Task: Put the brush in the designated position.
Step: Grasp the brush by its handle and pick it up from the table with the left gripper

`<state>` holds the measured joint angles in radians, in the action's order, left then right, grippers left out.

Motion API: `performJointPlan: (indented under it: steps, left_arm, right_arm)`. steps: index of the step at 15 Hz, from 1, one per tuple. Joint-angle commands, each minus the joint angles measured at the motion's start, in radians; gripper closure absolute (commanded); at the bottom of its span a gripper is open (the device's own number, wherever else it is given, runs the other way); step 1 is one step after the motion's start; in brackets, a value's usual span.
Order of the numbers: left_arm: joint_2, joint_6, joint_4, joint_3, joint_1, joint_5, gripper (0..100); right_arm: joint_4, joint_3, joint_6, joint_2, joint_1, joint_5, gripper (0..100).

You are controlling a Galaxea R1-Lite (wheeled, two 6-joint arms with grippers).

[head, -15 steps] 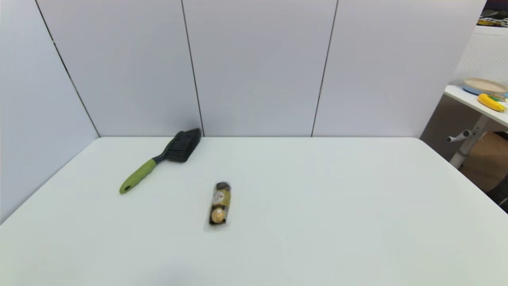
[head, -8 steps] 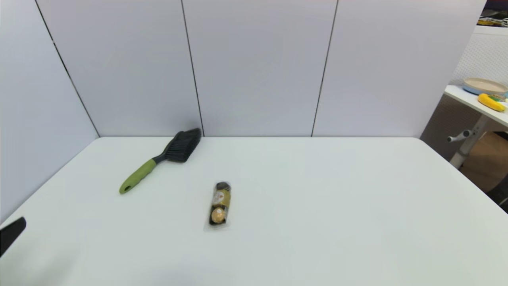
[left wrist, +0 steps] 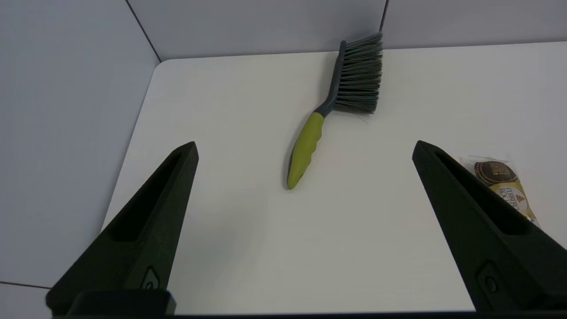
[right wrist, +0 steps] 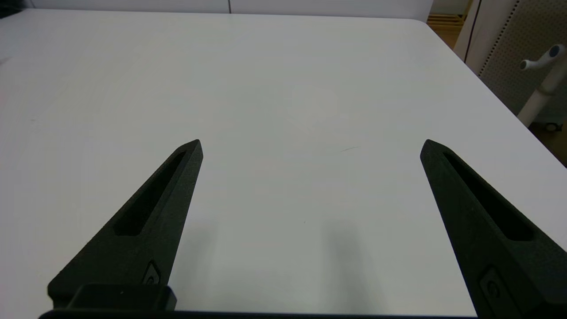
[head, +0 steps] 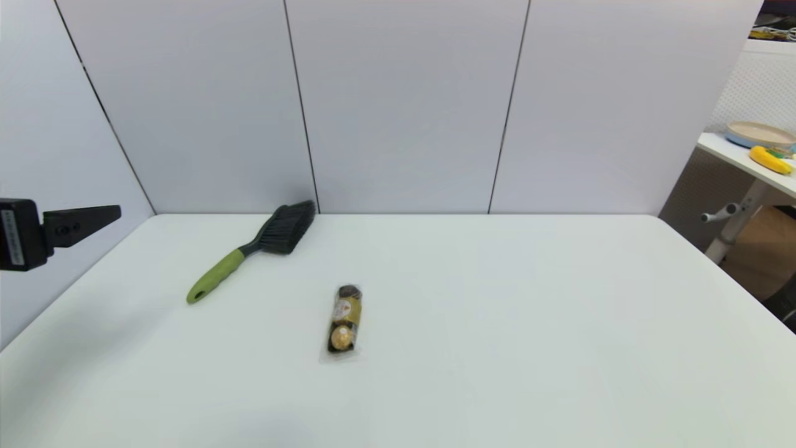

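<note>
At ten o'clock on the counter, lying flat: brush, bristles toward the back wall, chocolate pack nearby at its four o'clock. Hovering at nine o'clock, spread wide, empty: left hand. Waiting low over bare counter, also wide: right hand.

Matt white table, bristly brush

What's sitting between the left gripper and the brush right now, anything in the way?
Nothing visible. The left gripper is open above the table's left edge, with only bare table between it and the brush. The chocolate pack lies off to the side, clear of that path. The right gripper is open, elsewhere.
</note>
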<state>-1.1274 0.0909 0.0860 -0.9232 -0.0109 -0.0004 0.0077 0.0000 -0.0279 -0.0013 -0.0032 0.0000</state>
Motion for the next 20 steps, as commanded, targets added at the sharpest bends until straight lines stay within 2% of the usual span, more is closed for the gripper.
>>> performJointPlan:
  steps: [1,6,7,11,13,17,20]
  left_arm:
    - [-0.218,0.041,0.000,-0.097,-0.004,0.007,0]
    - [-0.422,0.179,-0.045,-0.230,-0.043,0.000,0]
    - [-0.454,0.217,-0.045,-0.258,-0.058,-0.049,0]
    - [-0.575,0.402,-0.043,-0.309,-0.172,-0.431,0]
    - [-0.623,0.477,-0.041,-0.310,-0.205,-0.559,0]
    - [-0.689,0.492,0.012,-0.307,-0.224,-0.681,0]
    - [-0.719,0.481,0.121,-0.333,-0.224,-0.698,0]
  right_arm:
    - [0.000,0.002,-0.001,0.001,0.000,0.000,0]
    - [0.000,0.002,-0.001,0.001,0.000,0.000,0]
    - [0.000,0.002,-0.001,0.001,0.000,0.000,0]
    - [0.000,0.002,-0.001,0.001,0.000,-0.002,0]
    - [0.000,0.002,-0.001,0.001,0.000,0.000,0]
    - [0.000,0.002,-0.001,0.001,0.000,0.000,0]
    - [0.000,0.002,-0.001,0.001,0.000,0.000,0]
